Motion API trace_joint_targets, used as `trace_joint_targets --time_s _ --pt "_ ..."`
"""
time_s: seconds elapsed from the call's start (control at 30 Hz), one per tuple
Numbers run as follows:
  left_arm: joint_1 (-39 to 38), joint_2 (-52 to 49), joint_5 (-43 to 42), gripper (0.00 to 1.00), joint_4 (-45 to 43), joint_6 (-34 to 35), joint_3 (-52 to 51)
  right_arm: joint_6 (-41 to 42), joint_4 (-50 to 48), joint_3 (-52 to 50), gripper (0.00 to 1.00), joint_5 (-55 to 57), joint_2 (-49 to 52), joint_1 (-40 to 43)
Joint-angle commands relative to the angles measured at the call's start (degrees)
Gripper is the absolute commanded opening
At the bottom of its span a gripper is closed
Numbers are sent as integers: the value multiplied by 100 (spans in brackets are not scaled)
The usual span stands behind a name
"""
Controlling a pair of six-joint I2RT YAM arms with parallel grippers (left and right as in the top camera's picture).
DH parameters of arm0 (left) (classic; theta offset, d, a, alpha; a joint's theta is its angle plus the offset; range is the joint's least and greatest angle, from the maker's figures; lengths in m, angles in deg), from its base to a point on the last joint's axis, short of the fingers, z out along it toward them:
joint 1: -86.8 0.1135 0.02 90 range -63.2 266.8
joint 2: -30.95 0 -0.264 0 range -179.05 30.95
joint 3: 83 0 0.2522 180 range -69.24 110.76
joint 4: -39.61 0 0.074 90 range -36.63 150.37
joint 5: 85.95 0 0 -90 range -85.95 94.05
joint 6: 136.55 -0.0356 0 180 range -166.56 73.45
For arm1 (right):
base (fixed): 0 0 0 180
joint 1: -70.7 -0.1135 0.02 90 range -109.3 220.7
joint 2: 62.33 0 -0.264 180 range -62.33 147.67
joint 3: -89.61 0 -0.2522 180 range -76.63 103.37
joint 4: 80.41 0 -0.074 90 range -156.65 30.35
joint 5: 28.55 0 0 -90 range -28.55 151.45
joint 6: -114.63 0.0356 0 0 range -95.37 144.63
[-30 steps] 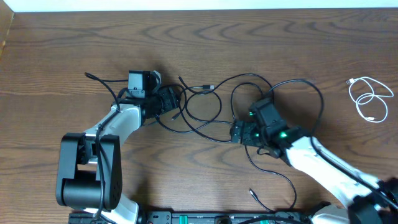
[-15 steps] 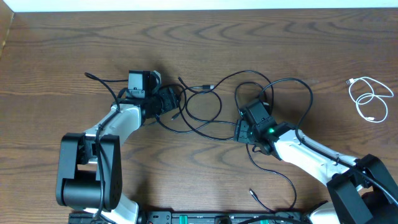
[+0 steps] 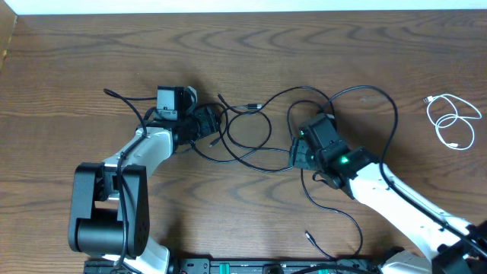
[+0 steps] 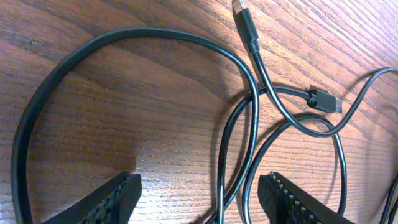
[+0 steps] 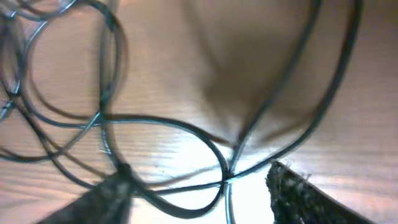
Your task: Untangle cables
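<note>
**As the right jaws (image 3: pixel 298 156) narrow, the thin black cables (image 3: pixel 251 144) with small plug ends stay knotted mid-counter**

Although little else has moved when seen from above, the arm carrying the right jaws has swung slightly toward the far edge of the brown wooden counter (image 3: pixel 76 61) over the past second. The big outer loop of black cable beside it now bulges further toward the right edge. The black cables lie in the middle of the counter between the two arms, their loops crossing one another. A coiled white cable (image 3: pixel 450 122) lies well apart near the right edge, with nothing touching it. The left jaws (image 3: pixel 215 129) sit at the left side of the tangle and have not shifted.

From the left wrist, the left jaws stand apart, low over the wood. Two black strands run through the gap between the ribbed fingertips (image 4: pixel 118 196), and nothing is clamped. Ahead of them, a long black plug (image 4: pixel 244 22) and a short black plug (image 4: pixel 323 101) sit where several strands cross.

The right wrist view is blurred. Even so, it shows the right jaws apart, with a crossing of black strands lying in the gap between them. They have closed in from a wider spread, yet no strand looks pinched.

This reads as the start of a grasp on one strand at that crossing. The black loops are as interlaced as before, so the untangling looks to be at an early stage. Only the white cable lies free.
</note>
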Motion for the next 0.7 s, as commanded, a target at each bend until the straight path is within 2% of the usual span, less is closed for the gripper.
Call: trace_joint_targets --time_s 0.0,0.13,0.17,0.2,0.27,0.3,0.4,0.6,0.67 --pt "9 9 -55 66 -2 -31 -35 -39 50 26 56 72 120 -22" --pt "9 9 -57 66 -2 -31 -35 -37 39 26 55 72 310 -22" --pt "9 9 -57 67 -2 -31 -35 -37 39 26 50 72 358 -22" --pt "9 9 -59 67 -2 -31 -35 -37 42 26 41 72 407 -22" --pt "9 9 -125 67 -7 -33 -35 -37 39 26 4 72 494 -22" --pt "9 9 -179 67 -9 -33 -35 -37 37 26 1 70 507 -20" --pt "9 11 -673 67 -122 -151 -35 -39 -57 39 1 -42 439 -20" --pt "9 63 -3274 67 -627 -1082 -35 -686 -619 210 1 -514 -273 -13" --pt "9 63 -3381 67 -647 -1154 -35 -684 -793 330 1 -570 -636 9"
